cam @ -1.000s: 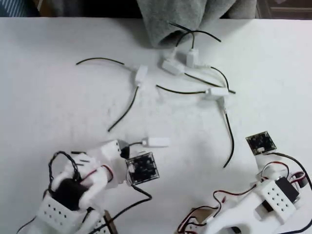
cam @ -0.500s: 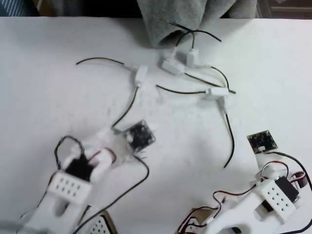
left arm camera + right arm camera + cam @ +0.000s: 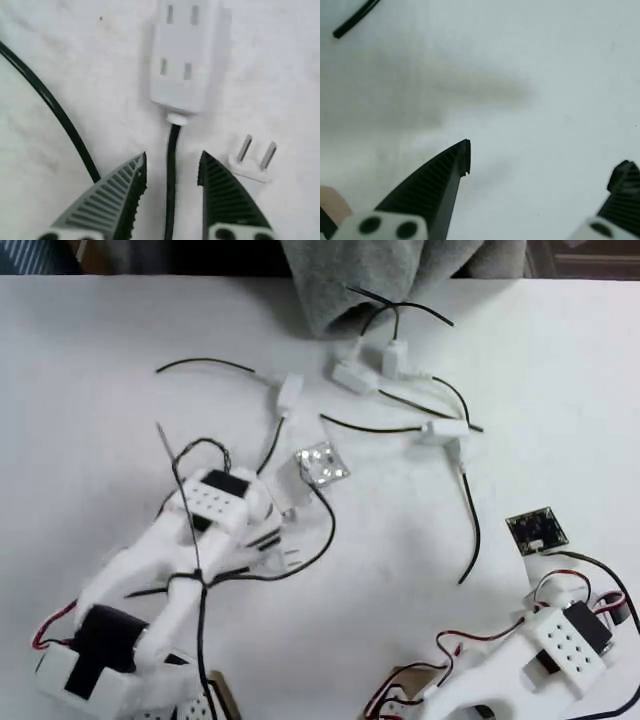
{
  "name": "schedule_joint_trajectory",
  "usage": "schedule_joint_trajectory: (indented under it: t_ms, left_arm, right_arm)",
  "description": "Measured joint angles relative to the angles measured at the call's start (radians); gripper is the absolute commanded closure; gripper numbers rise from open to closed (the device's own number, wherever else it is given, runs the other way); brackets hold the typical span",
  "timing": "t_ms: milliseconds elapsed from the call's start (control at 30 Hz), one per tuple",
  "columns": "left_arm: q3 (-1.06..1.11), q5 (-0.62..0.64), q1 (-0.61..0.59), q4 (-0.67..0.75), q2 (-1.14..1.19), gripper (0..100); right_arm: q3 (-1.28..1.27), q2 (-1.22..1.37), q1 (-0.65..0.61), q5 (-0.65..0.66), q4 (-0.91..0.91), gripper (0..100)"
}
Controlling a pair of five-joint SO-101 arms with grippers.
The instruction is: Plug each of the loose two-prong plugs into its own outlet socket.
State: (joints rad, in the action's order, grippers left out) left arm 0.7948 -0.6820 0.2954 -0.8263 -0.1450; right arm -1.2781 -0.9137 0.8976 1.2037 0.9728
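Tool status, left: my left tool (image 3: 172, 157) is spread and grips nothing, its two ribbed fingers low over the counter (image 3: 280, 75). The fingers straddle a black cord (image 3: 171, 200); I cannot tell whether either one touches it. That cord runs straight ahead into the near end of a white outlet socket (image 3: 182, 55), which lies flat with two pairs of slots facing up. A loose two-prong plug (image 3: 252, 162) lies just beside one finger, outside the gap, prongs angled toward the socket's end of the counter. Plug and socket are apart. A second black cord (image 3: 55, 110) slants past the other finger.

From above, my left arm (image 3: 215, 502) reaches in left of centre.

My right tool (image 3: 542, 157) is spread wide and holds nothing, over the white counter. A black cord end (image 3: 355, 20) lies well ahead of it. My right arm (image 3: 560, 645) sits at the near right corner.

Four more white blocks on cords (image 3: 350, 375) (image 3: 393, 358) (image 3: 443, 428) lie toward the far side, near a grey cloth (image 3: 400, 280). I cannot tell whether they are sockets or plugs.
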Motion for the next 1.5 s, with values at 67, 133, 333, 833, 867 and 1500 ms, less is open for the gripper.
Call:
schedule_joint_trajectory:
  t_ms: [67, 133, 333, 833, 867, 1500]
  left_arm:
    - [0.002, 0.031, 0.002, 0.025, -0.002, 80]
    - [0.015, 0.068, -0.005, 0.057, -0.018, 80]
    - [0.101, 0.1, -0.054, 0.18, -0.138, 80]
    - [0.161, -0.046, 0.032, -0.13, -0.213, 80]
    - [0.161, -0.046, 0.044, -0.137, -0.213, 80]
    - [-0.041, 0.009, 0.103, -0.198, 0.069, 81]
  right_arm:
    - [0.0, 0.0, 0.0, 0.0, 0.0, 58.0]
    - [0.0, 0.0, 0.0, 0.0, 0.0, 58.0]
    - [-0.044, 0.0, -0.032, 0.002, 0.0, 58.0]
    - [-0.048, 0.0, -0.055, 0.0, 0.0, 58.0]
    - [-0.048, 0.0, -0.055, 0.0, 0.0, 58.0]
    - [-0.048, 0.0, -0.055, 0.0, 0.0, 58.0]
